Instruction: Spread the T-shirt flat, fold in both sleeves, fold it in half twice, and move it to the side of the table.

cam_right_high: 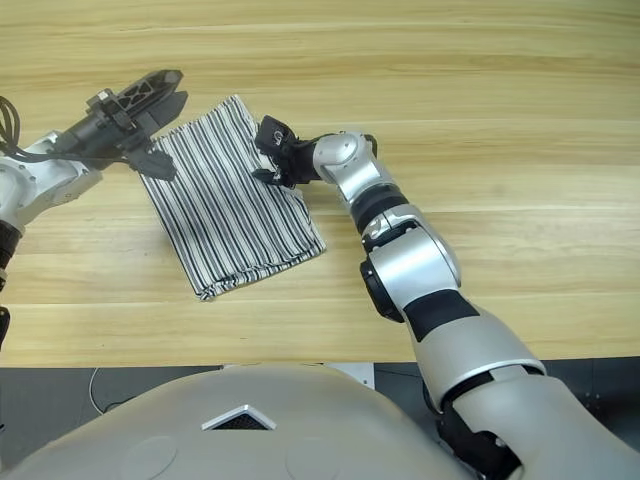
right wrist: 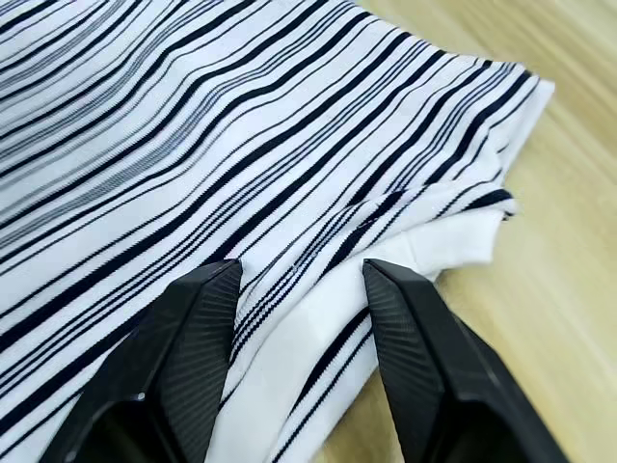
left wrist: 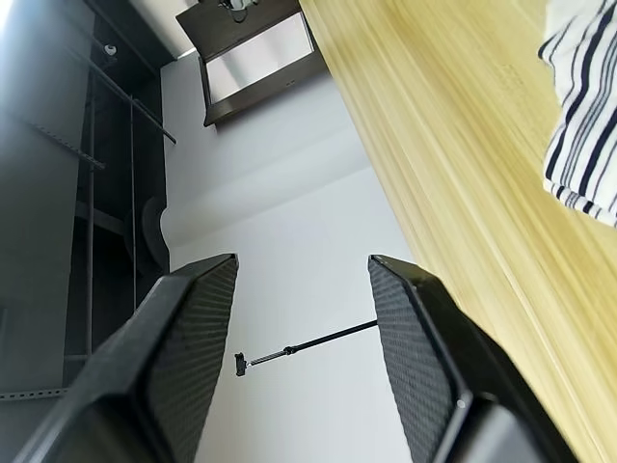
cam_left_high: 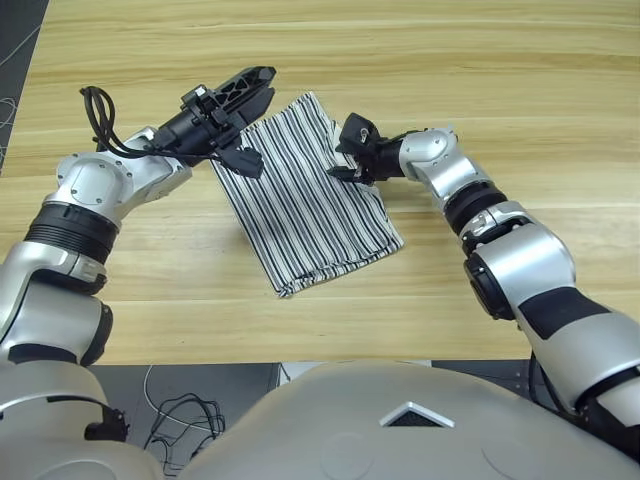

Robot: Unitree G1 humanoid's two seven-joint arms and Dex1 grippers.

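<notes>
Two grippers, both with fingers apart and holding nothing, flank our folded T-shirt (cam_left_high: 305,200), which lies as a striped rectangle on the table (cam_left_high: 500,80). Our left gripper (cam_left_high: 257,88) hangs above the shirt's far left edge. Our right gripper (right wrist: 299,275) sits low at the right edge, fingers straddling the hem. We judge this sets up a grip for moving the shirt aside.

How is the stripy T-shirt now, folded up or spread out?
Folded. The black-and-white striped fabric T-shirt lies as a neat rectangle on the light wooden table, no sleeves sticking out, layered edges showing at one corner.
</notes>
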